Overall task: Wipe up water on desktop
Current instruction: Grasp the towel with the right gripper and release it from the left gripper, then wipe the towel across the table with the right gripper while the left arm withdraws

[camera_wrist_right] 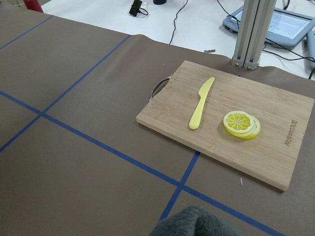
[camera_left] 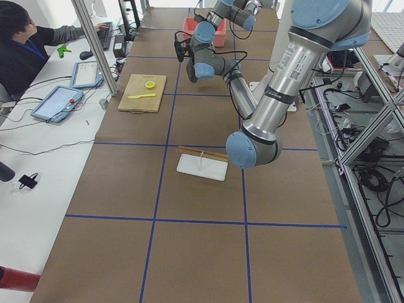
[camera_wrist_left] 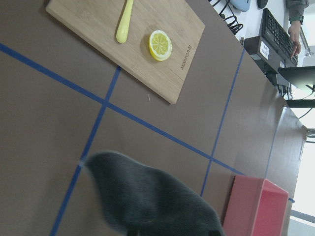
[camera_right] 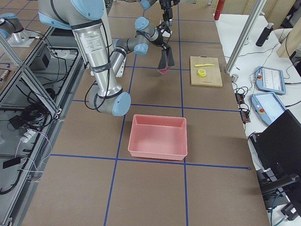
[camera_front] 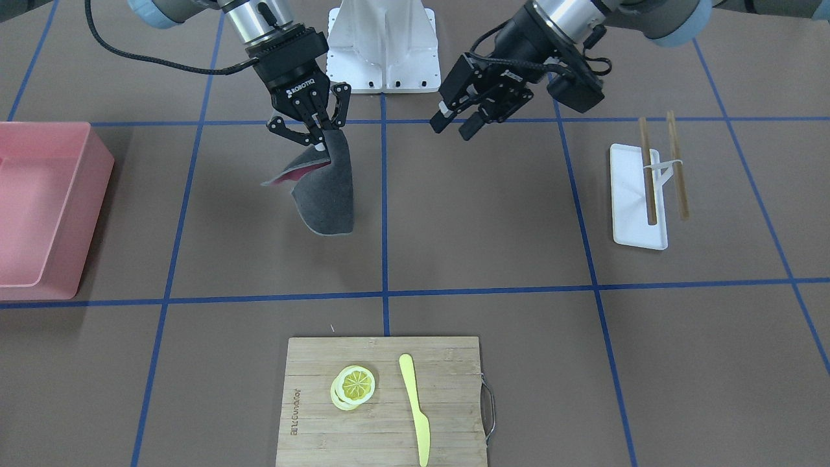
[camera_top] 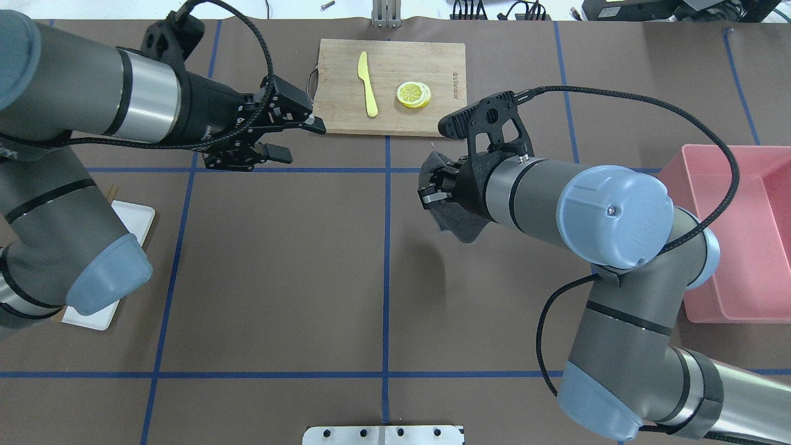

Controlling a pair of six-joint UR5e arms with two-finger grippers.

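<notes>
Right now the right gripper [camera_front: 320, 137] pinches the top edge of a grey cloth [camera_front: 327, 194], its fingers drawn narrow on the fabric. The cloth hangs folded below it, with a pink-red side showing at one flap. It hangs over the brown desktop [camera_front: 486, 214], beside the centre blue tape line. Its lower edge hangs clear of the surface. The left gripper [camera_front: 454, 125] hovers near, above the desktop, fingers spread wide and empty.

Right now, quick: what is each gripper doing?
Left gripper: open, holding nothing.
Right gripper: closed on the gray cloth, which hangs above the desktop.
</notes>
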